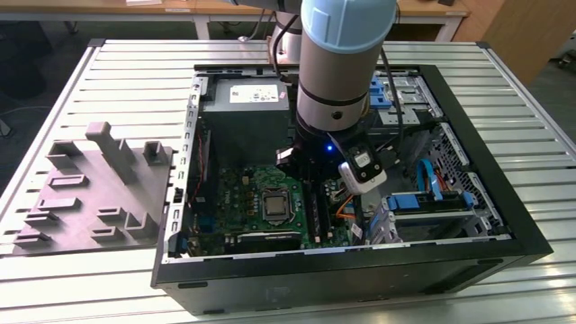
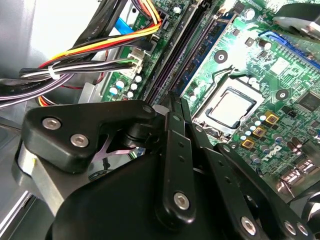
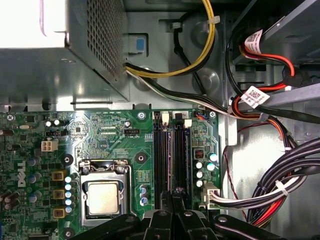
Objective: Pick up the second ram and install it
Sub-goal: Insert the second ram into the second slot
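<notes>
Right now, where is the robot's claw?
The gripper is inside the open computer case, low over the green motherboard; in the first wrist view it sits at the black memory slots, beside the silver processor.

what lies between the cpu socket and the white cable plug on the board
The long black memory slots and a few small capacitors, in the first wrist view.

You are working in a robotics lab or workshop; a robot arm [image 1: 347,54] is reaching into an opened computer case [image 1: 360,277] lying on a slatted metal table [image 1: 126,74]; wooden workbenches [image 1: 225,8] are standing behind.
</notes>
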Action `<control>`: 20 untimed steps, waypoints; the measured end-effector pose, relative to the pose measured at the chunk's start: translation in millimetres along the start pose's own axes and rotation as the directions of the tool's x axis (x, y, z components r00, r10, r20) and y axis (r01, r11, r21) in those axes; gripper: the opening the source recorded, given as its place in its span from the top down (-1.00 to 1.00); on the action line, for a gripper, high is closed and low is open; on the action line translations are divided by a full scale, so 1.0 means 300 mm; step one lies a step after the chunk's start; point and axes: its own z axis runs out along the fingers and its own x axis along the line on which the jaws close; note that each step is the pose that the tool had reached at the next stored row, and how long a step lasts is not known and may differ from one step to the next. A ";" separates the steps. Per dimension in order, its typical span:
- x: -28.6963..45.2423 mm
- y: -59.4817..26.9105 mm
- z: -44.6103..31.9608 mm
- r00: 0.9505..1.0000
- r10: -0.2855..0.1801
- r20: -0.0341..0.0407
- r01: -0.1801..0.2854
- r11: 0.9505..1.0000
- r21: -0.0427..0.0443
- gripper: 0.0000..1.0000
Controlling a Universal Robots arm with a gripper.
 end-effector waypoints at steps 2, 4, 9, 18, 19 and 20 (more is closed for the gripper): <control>0.000 0.000 0.000 1.000 0.000 0.000 0.000 1.000 0.000 0.77; 0.001 0.001 0.001 1.000 0.000 0.000 0.000 1.000 0.000 0.77; 0.003 0.003 0.004 1.000 0.000 0.000 0.000 1.000 0.000 0.77; 0.008 0.003 0.011 1.000 0.000 0.001 0.000 1.000 0.013 0.77; 0.009 0.003 0.012 1.000 0.000 0.001 0.000 1.000 0.013 0.77; 0.010 0.003 0.012 1.000 0.000 0.000 0.000 1.000 0.013 0.77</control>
